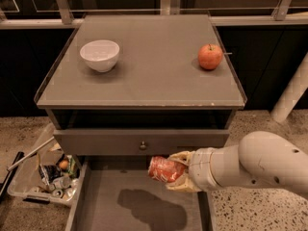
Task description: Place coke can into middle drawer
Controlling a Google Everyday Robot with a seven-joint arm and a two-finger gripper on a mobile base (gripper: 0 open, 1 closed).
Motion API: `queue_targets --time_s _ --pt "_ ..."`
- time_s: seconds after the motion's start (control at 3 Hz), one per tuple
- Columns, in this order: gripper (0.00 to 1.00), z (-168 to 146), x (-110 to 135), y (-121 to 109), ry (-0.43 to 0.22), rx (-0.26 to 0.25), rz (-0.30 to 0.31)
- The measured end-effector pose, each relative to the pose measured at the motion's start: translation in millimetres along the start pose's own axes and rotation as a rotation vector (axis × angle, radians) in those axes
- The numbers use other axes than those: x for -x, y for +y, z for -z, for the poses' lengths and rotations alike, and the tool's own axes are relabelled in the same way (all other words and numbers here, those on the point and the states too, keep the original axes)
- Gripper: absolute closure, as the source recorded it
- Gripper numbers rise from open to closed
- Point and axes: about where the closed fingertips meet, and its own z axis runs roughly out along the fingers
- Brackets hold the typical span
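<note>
The coke can (pixel 163 170), red with white lettering, lies sideways in my gripper (pixel 177 177), whose yellowish fingers (pixel 181 158) are shut on it. The gripper reaches in from the right on a white arm and holds the can above the open middle drawer (pixel 110 196), a wide grey tray pulled out at the bottom of the cabinet. The can hangs over the drawer's right half, its shadow on the drawer floor below.
A closed drawer front with a small knob (pixel 142 145) sits just behind the can. On the cabinet top stand a white bowl (pixel 99 55) and a red-orange apple (pixel 210 57). A clear bin of clutter (pixel 43 177) sits on the floor at left.
</note>
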Motion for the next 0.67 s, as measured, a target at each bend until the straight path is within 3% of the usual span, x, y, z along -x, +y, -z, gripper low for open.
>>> queue_targets --time_s 0.33,0.67 --pt "1.0 -13.9 -3.0 -3.5 0.004 -0.007 0.007" --pt "1.0 -43.8 -20.6 -8.7 0.013 -0.018 0.005"
